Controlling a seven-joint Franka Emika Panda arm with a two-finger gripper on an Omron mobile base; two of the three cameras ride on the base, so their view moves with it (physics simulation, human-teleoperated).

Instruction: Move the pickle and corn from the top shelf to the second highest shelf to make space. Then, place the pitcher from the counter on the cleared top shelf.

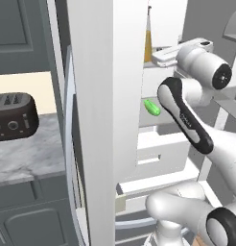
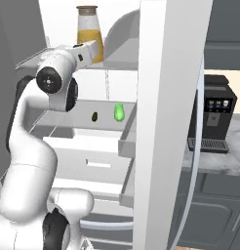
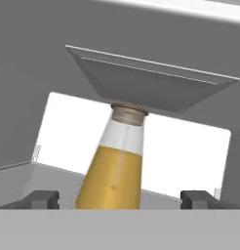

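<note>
Pitcher (image 3: 114,171) stands upright on the top shelf (image 2: 119,57), far inside the cabinet. Fingers (image 3: 41,199) spread wide either side of its body, not touching. Pickle (image 2: 119,112) lies on the second highest shelf (image 2: 68,119). Pitcher likely heavy, rigid, slippery; grip mid-body.

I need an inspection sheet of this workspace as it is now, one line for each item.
Surface: top shelf carries the pitcher; second highest shelf carries the pickle.
Job's things: pitcher upright, lid on; corn in its husk bright green; pickle small and dark beside it.
Clutter: black toaster and coffee machine on the counter.
Grippers: gripper fingers apart, pitcher between them.
Cables: nothing seen.
Surroundings: white cabinet door open.
</note>
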